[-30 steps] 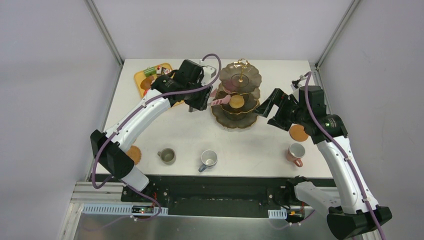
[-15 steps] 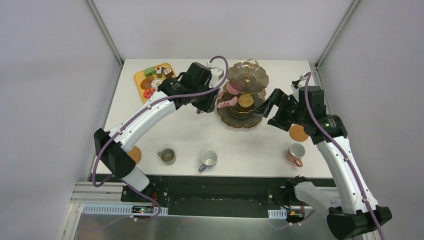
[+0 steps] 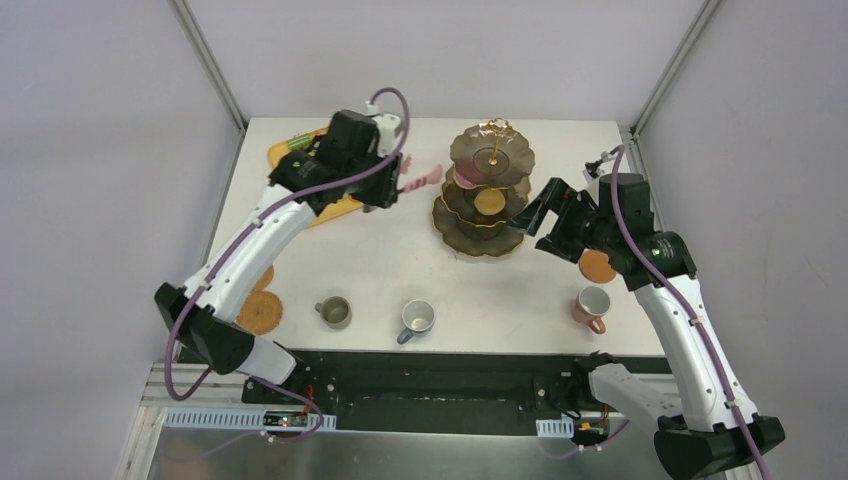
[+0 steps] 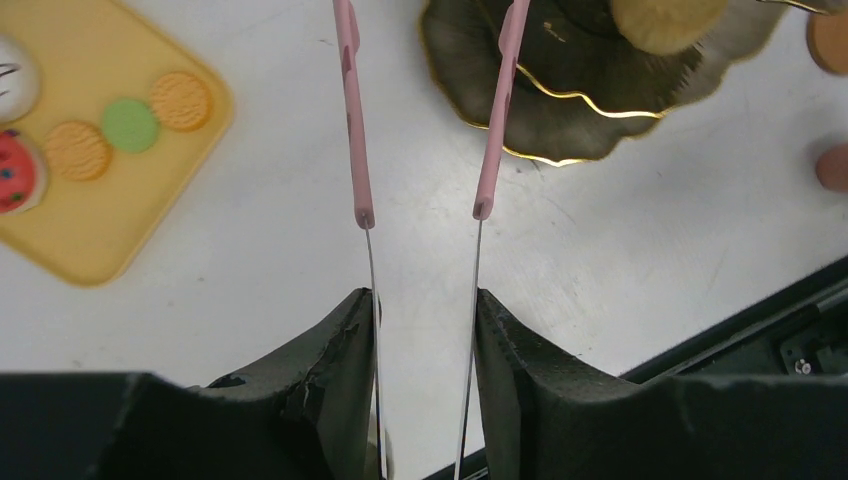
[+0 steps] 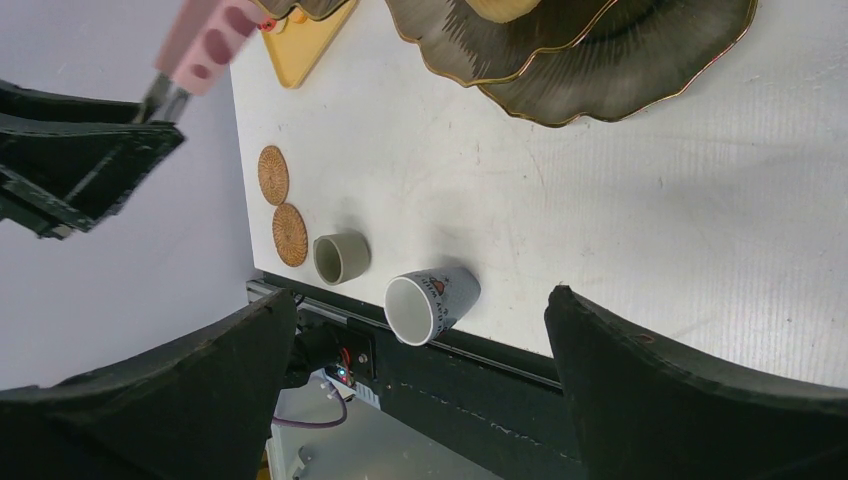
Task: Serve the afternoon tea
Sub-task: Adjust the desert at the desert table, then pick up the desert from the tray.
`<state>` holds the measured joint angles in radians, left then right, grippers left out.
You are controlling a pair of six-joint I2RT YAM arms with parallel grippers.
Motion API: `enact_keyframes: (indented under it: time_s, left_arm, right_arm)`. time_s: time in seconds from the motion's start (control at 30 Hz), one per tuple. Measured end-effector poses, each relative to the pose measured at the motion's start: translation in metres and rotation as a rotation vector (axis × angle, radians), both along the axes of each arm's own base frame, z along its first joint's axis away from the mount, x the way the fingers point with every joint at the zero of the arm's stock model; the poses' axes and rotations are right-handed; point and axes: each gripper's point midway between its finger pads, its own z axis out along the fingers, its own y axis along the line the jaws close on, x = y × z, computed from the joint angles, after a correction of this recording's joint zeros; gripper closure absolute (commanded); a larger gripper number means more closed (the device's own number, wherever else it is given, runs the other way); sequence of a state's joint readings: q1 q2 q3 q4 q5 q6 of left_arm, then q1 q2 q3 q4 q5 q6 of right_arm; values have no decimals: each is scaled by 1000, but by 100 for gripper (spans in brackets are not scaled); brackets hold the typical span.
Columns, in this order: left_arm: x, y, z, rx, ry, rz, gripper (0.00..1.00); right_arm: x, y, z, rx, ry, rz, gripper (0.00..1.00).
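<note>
The dark gold-rimmed three-tier stand (image 3: pixel 470 238) stands at centre back and carries a pink doughnut (image 3: pixel 462 178) and a yellow round cake. My left gripper (image 3: pixel 396 188) is shut on the pink-handled tongs (image 3: pixel 425 179), left of the stand and apart from it. In the left wrist view the tong arms (image 4: pixel 350 120) run out the top edge from my left gripper (image 4: pixel 422 300), over bare table beside the stand (image 4: pixel 540 110). My right gripper (image 3: pixel 530 215) is open and empty by the stand's right rim. The olive mug (image 3: pixel 334 312), grey-blue mug (image 3: pixel 416 318) and pink mug (image 3: pixel 592 305) stand near the front edge.
The yellow-orange tray (image 4: pixel 100 230) holds orange macarons (image 4: pixel 181 100), a green macaron (image 4: pixel 129 125) and a red doughnut (image 4: pixel 15 172); my left arm hides most of it from above. Brown coasters lie at front left (image 3: pixel 262 312) and by the pink mug (image 3: pixel 597 265).
My left gripper has drawn the tongs back from the stand, up and to the left toward the tray. The yellow round cake stays on the stand. The right arm has not moved.
</note>
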<state>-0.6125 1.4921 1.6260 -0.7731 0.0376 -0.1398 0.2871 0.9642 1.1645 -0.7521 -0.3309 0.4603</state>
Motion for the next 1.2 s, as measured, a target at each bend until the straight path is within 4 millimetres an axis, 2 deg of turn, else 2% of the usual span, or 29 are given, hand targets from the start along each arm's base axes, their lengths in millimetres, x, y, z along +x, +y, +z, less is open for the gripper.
enact_keyframes:
  time_s: [0.03, 0.17, 0.27, 0.37, 0.47, 0.6, 0.73, 0.87, 0.97, 1.2]
  left_arm:
    - [1, 10, 6, -8, -12, 26, 62]
    - [5, 68, 29, 0, -57, 183, 61]
    - [6, 117, 30, 56, -39, 329, 61]
    - [12, 158, 16, 111, 24, 465, 61]
    - [27, 204, -13, 182, 134, 610, 61]
    - [42, 241, -53, 222, 274, 712, 61]
    - [53, 263, -79, 241, 353, 764, 61]
    - [62, 266, -88, 243, 375, 763, 62]
    - [68, 262, -90, 227, 380, 750, 63]
    - [92, 259, -81, 193, 342, 737, 63]
  right_arm:
    - [0, 0, 0, 0, 1, 0, 1]
    - [0, 0, 0, 0, 0, 0, 1]
    - [0, 0, 0, 0, 1, 0, 1]
    - [1, 0, -1, -1, 4, 1, 1]
    - [2, 1, -3, -2, 11, 1, 1]
    - [3, 2, -5, -2, 20, 6, 1]
    - [3, 2, -7, -7, 27, 8, 1]
    - [3, 2, -8, -8, 31, 8, 1]
    - [3, 2, -8, -9, 33, 8, 1]
    - [3, 2, -9, -11, 38, 7, 1]
